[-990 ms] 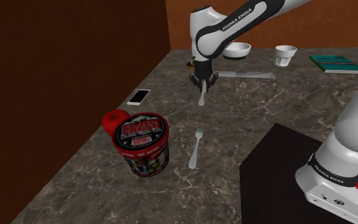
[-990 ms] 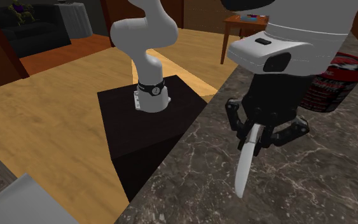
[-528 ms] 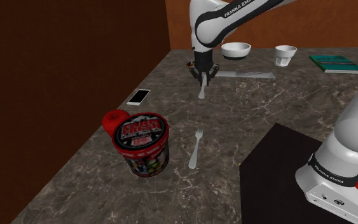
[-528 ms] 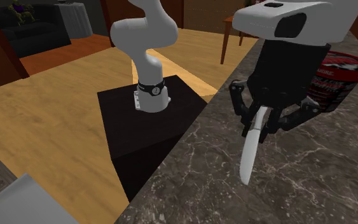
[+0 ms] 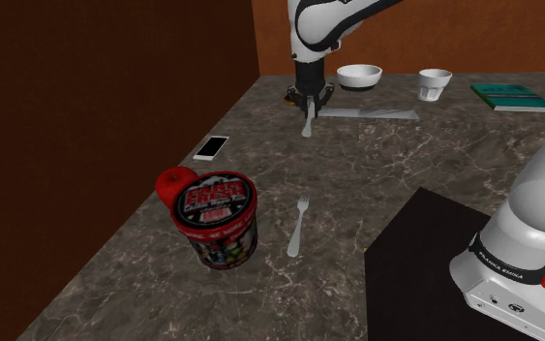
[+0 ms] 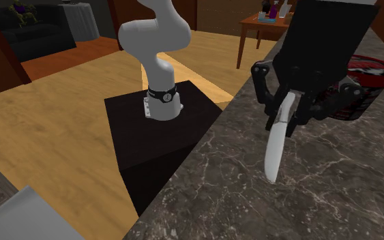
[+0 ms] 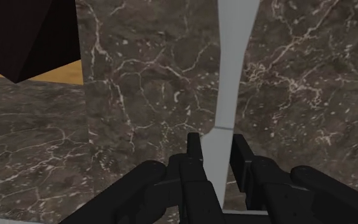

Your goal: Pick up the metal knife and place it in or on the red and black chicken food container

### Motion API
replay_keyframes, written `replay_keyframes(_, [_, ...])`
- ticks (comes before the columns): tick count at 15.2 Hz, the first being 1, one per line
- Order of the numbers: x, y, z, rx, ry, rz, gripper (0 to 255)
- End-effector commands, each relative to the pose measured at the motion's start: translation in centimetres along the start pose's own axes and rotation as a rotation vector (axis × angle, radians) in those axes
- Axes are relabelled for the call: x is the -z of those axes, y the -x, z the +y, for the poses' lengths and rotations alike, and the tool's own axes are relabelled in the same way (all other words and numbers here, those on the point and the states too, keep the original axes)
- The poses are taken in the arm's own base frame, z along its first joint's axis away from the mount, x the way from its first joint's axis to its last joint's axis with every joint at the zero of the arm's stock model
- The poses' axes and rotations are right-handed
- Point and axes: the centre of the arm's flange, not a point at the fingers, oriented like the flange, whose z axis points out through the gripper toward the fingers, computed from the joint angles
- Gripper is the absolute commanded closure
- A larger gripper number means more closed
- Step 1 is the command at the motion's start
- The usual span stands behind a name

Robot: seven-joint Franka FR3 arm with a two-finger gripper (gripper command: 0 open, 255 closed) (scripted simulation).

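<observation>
A pale grey metal knife [image 5: 307, 126] hangs handle down above the dark marble counter [image 5: 377, 165], and my gripper [image 5: 307, 101] is shut on its blade. In the second exterior view the knife [image 6: 277, 144] points down from the gripper [image 6: 294, 112], its handle above the marble. The wrist view has the knife [image 7: 233, 76] clasped between both fingers [image 7: 193, 151], running away from the gripper [image 7: 217, 153]. The red and black food container [image 5: 218, 220] stands upright with its lid on, nearer the counter's front, well apart from the gripper. Its rim [image 6: 371, 68] peeks out behind the hand.
A fork [image 5: 298, 225] lies to the right of the container, a red round thing [image 5: 173, 178] touches its far left side, and a phone [image 5: 212, 147] lies beyond. At the back are a white bowl [image 5: 359, 75], a cup [image 5: 435, 84], a green book [image 5: 512, 97] and a flat grey piece [image 5: 372, 113]. The black stand [image 5: 435, 262] is at lower right.
The gripper has risen with the knife. Nothing on the counter has moved.
</observation>
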Motion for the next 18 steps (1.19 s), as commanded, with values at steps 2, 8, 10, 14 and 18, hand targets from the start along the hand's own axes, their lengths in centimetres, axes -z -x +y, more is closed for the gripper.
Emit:
replay_keyframes(2, [1.7,0.0,0.1,0.0,0.0,0.0,255])
replay_keyframes(8, [4.8,-0.2,0.3,0.0,0.0,0.0,255])
replay_keyframes(10, [5.9,-0.3,0.3,0.0,0.0,0.0,255])
replay_keyframes(14, [8.0,-0.5,0.4,0.0,0.0,0.0,255])
replay_keyframes(18, [8.5,3.1,-1.1,0.0,0.0,0.0,255])
